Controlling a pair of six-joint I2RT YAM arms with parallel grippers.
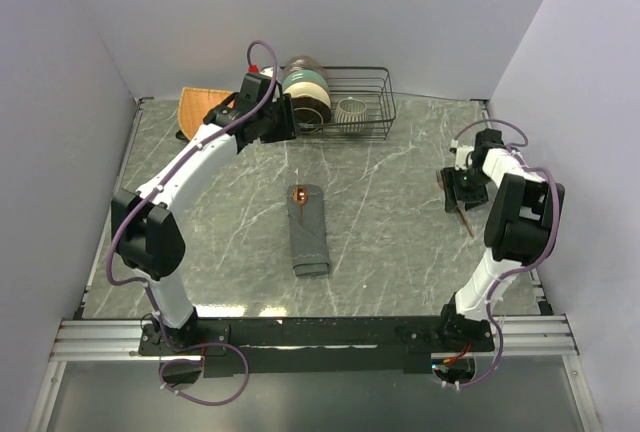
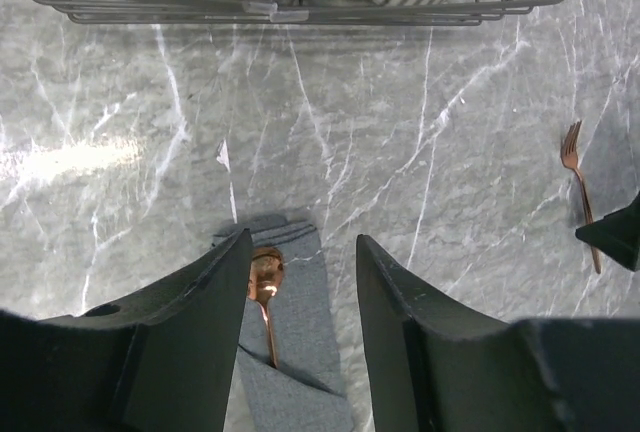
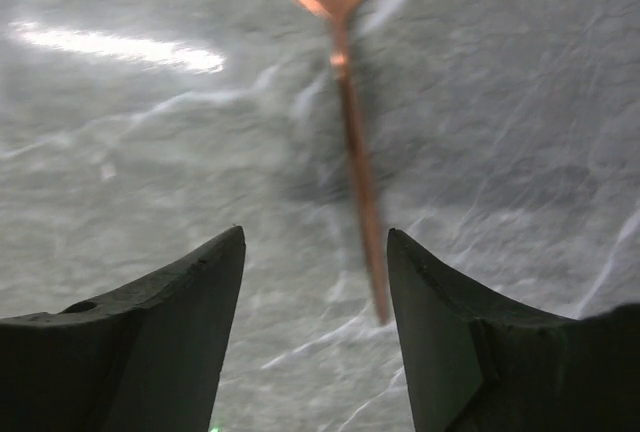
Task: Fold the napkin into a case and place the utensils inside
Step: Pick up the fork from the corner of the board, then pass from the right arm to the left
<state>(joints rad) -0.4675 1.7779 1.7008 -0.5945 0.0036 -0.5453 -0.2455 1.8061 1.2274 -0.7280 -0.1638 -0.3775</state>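
The napkin lies folded into a long dark grey case (image 1: 308, 232) in the middle of the table. A copper spoon (image 1: 300, 193) sits in its pocket with the bowl sticking out at the far end. In the left wrist view the case (image 2: 305, 322) and spoon (image 2: 264, 277) show far below. My left gripper (image 2: 300, 242) is open and empty, held high near the rack (image 1: 272, 120). A copper fork (image 1: 465, 214) lies on the table at the right. My right gripper (image 3: 315, 237) is open just above the fork's handle (image 3: 358, 182), whose end lies between the fingers.
A wire rack (image 1: 385, 102) with stacked dishes and a striped cup (image 1: 350, 110) stands at the back. An orange woven mat (image 1: 200, 104) lies at the back left. Walls close in the table on the left, back and right.
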